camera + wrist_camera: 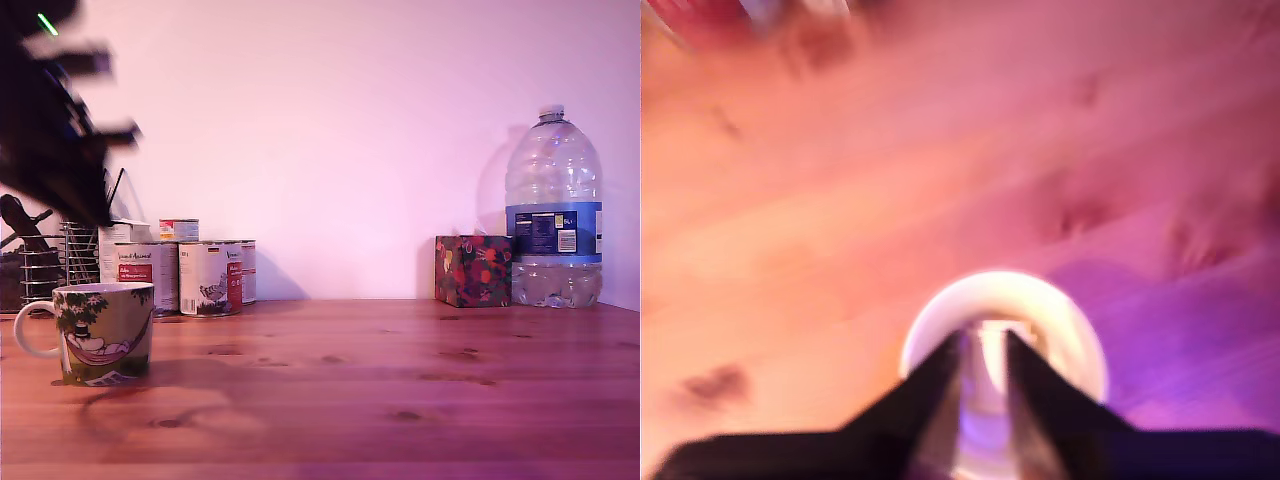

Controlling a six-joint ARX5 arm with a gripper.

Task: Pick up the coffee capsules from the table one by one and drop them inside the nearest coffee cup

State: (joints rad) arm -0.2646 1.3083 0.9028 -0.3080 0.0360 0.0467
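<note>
Here the pincer (983, 385), fingers slightly apart and seemingly empty, hangs over the coffee cup (1005, 330), its white rim at six o'clock, presumably for dropping.

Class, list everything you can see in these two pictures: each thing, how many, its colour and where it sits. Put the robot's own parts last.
table: one, reddish-brown wood, under everything.
coffee cup: one, green-and-cream print, white handle, front at the exterior view's left.
cans: at least four, white-labelled, behind the cup.
wire rack: one, dark metal, far left by the wall.
box: one, dark floral, back right.
water bottle: one, clear, blue label, beside the box.
claw: one, black, blurred, above the cup; capsule not discernible.
</note>
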